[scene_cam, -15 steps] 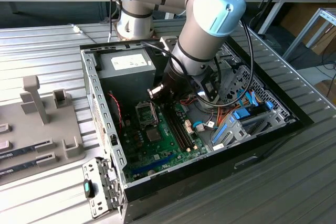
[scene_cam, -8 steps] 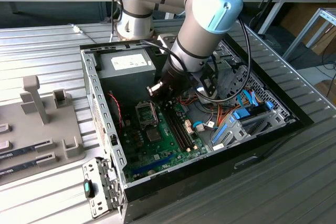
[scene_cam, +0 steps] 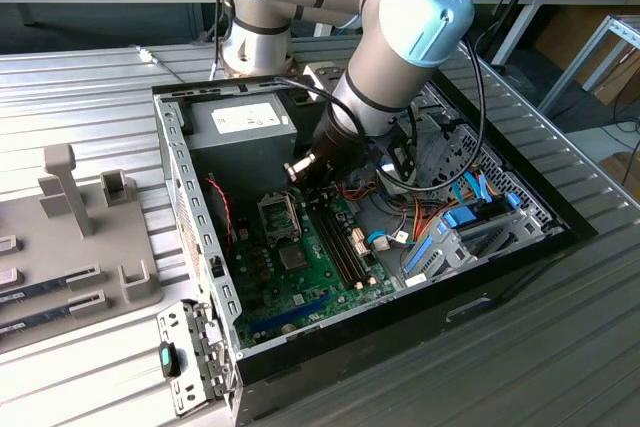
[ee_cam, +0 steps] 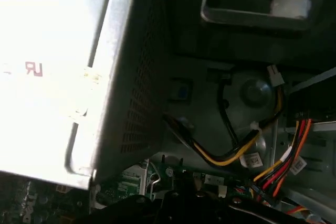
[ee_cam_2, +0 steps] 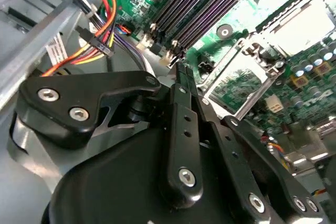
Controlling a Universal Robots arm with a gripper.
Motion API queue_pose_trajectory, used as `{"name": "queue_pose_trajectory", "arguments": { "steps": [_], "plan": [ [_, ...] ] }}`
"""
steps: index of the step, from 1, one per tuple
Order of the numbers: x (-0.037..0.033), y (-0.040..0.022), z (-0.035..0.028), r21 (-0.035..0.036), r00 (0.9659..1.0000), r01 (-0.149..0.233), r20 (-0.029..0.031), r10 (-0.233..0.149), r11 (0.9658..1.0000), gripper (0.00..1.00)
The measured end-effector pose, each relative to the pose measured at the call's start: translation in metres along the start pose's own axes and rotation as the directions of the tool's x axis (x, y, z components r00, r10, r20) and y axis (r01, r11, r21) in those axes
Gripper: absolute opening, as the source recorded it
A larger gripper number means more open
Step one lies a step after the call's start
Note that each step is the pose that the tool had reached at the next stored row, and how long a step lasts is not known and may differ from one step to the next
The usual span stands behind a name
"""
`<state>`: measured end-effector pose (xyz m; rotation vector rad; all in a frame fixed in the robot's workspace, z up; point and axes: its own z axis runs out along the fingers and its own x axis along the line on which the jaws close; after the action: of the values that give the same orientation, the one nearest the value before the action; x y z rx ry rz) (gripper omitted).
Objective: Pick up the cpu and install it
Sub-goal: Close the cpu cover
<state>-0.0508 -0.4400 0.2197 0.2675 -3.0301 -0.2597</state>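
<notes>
— Looking for the cpu, where do you put it?
— I cannot tell. A pale flat square lies in the socket (ee_cam_2: 296,24) in the second wrist view, but glare hides whether that is the chip or bare contacts.
— Could the claw (ee_cam_2: 181,71) have it?
— Its two black fingers (ee_cam_2: 184,124) are drawn together at the tips, close over the green board (ee_cam_2: 134,1). They are near the socket's hinged frame (ee_cam_2: 239,82), which stands swung open. No chip is pinched between them.
— So which step is this?
— The seating part, I judge. The arm (scene_cam: 400,57) reaches deep into the computer case (scene_cam: 185,197), beside the socket.
— What does the next move call for?
— A square, level line-up over the socket, clear of the memory slots (ee_cam_2: 210,9) and the cables (ee_cam_2: 107,22).
</notes>
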Motion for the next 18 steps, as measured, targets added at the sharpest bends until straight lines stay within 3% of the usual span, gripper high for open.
{"name": "queue_pose_trajectory", "arguments": {
  "steps": [1,3,5,7,10,11,12,13,14,18],
  "plan": [
    [-0.0001,-0.0002,0.0009,0.0024,0.9989,0.045,-0.0093,-0.045,0.9990,0.11],
    [-0.0011,-0.0005,0.0019,0.0041,0.9948,0.100,-0.0227,-0.100,0.9950,0.11],
    [-0.0045,-0.0010,0.0017,-0.0031,0.9928,0.116,-0.0276,-0.116,0.9932,0.11],
    [-0.0070,-0.0010,0.0018,-0.0280,0.9912,0.129,-0.0250,-0.130,0.9912,0.11],
    [-0.0073,-0.0010,0.0019,-0.0545,0.9881,0.151,-0.0208,-0.153,0.9870,0.11],
    [-0.0074,-0.0011,0.0023,-0.0644,0.9842,0.174,-0.0213,-0.176,0.9826,0.11],
    [-0.0074,-0.0011,0.0026,-0.0679,0.9811,0.190,-0.0228,-0.192,0.9794,0.11],
    [-0.0074,-0.0012,0.0029,-0.0711,0.9749,0.219,-0.0268,-0.221,0.9732,0.11],
    [-0.0074,-0.0013,0.0034,-0.0745,0.9661,0.253,-0.0317,-0.256,0.9645,0.11],
    [-0.0076,-0.0015,0.0047,-0.0802,0.9494,0.308,-0.0396,-0.312,0.9481,0.11]
  ]
}}
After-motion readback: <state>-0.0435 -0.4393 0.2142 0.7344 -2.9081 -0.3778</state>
